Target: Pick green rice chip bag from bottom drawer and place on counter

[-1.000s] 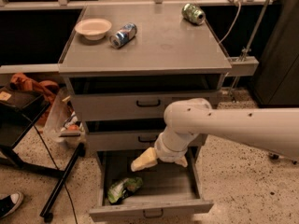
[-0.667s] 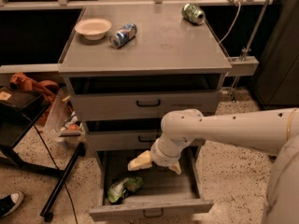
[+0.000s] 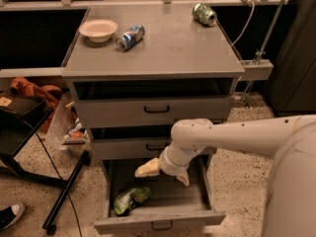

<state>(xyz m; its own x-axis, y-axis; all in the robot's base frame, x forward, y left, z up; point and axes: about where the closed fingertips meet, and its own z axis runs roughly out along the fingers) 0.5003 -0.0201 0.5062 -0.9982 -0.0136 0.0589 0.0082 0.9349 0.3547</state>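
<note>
The green rice chip bag (image 3: 129, 199) lies crumpled in the front left of the open bottom drawer (image 3: 158, 221). My gripper (image 3: 165, 174) hangs over the drawer, just above and to the right of the bag, without touching it. Its two cream fingers (image 3: 148, 168) are spread apart and hold nothing. My white arm reaches in from the right across the front of the middle drawer. The counter (image 3: 163, 51) is the grey top of the cabinet.
On the counter lie a cream bowl (image 3: 98, 29), a blue can (image 3: 130, 36) on its side and a green can (image 3: 204, 14) at the back right. The two upper drawers are shut. A black stand (image 3: 64, 191) and clutter sit on the floor at the left.
My arm has swung a little to the left and lower, bringing the gripper slightly nearer the bag. The bag has not moved.
</note>
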